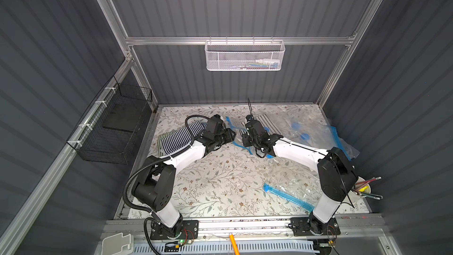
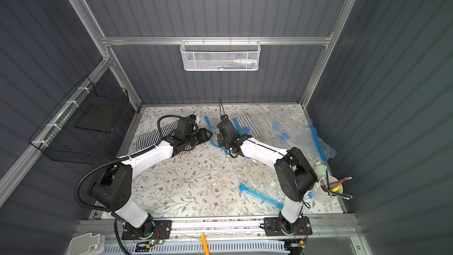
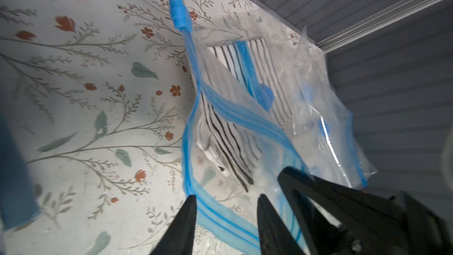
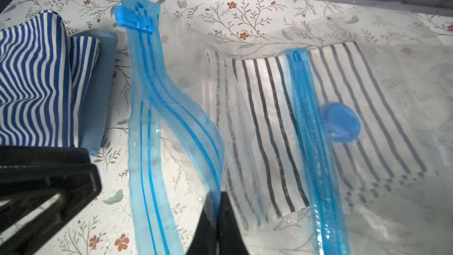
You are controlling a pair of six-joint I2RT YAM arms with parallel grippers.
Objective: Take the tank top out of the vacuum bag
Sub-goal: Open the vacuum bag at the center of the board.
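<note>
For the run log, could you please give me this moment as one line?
left gripper: open over zip strip | right gripper: shut on vacuum bag | tank top: inside bag

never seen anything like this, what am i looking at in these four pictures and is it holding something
Two robot arms stand at a flowered table. Two pictures look down from above; the other two come from cameras on the wrists. Each arm ends in a pincer-like tool. The right tool is shut on the blue zip edge of a clear vacuum bag; a striped tank top shows inside. The left tool is open, jaws either side of the zip strip. A blue-striped garment, more bags and a pencil cup are nearby.
</note>
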